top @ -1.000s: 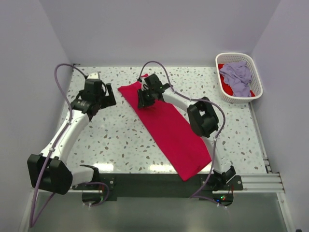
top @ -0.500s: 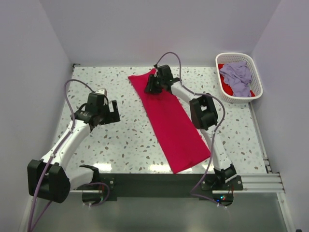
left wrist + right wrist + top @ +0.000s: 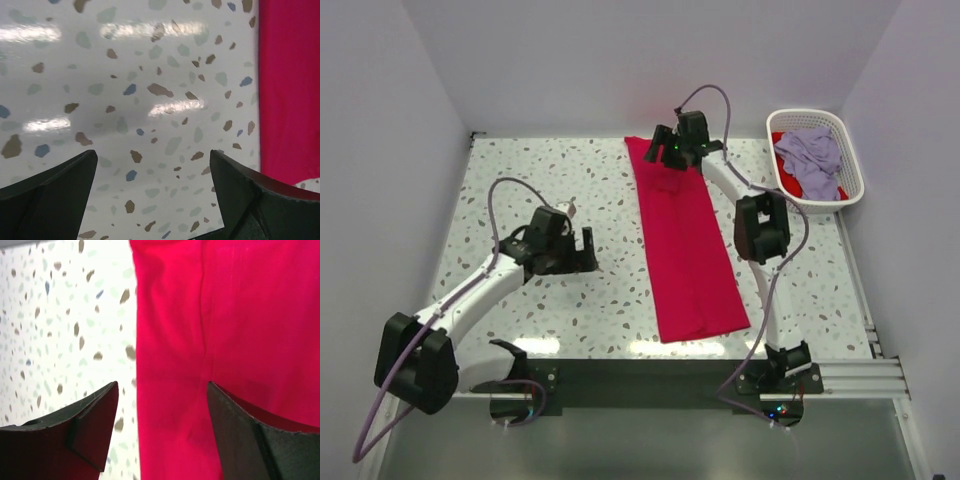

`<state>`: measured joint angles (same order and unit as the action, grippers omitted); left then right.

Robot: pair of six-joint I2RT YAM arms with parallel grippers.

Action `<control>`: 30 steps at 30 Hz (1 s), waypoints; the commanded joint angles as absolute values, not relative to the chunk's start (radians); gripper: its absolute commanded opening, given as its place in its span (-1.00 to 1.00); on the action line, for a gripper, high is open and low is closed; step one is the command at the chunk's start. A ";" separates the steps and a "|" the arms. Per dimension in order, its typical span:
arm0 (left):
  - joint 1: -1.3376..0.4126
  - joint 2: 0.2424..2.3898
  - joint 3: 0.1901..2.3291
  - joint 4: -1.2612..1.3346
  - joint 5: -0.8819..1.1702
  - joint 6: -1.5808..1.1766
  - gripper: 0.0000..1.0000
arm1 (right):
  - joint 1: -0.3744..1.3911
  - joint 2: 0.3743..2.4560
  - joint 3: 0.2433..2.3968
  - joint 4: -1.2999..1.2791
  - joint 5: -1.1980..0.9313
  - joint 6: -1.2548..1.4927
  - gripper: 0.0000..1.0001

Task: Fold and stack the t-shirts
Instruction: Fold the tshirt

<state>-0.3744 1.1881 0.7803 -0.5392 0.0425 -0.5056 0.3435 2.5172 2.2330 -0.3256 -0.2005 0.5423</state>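
Red t-shirt (image 3: 685, 250), folded long strip, flat on speckled tabletop (image 3: 520, 180); right gripper (image 3: 162, 387) over its far end, jaws released; left gripper (image 3: 153, 155) over tabletop left of it, jaws released; lavender t-shirt (image 3: 808, 150) heaped in white basket (image 3: 817, 209)

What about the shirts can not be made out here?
Top view: the right gripper covers the far end of the red t-shirt.
Top view: the lavender shirt hides most of the red cloth in the basket.
Left wrist view: the frame edge cuts the red t-shirt off.
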 commanded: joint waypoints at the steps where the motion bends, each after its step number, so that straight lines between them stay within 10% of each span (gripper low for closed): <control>1: -0.495 1.212 0.759 -0.471 0.075 -0.610 1.00 | 0.365 2.280 2.153 -0.422 -0.178 0.448 0.49; 16: -0.795 1.358 0.793 -0.425 0.002 -0.802 0.65 | 0.483 1.446 1.074 -0.680 -0.081 0.354 0.02; 30: -0.793 1.273 0.753 -0.446 -0.093 -0.827 0.69 | 0.902 1.570 0.905 -0.545 -0.003 0.644 -0.33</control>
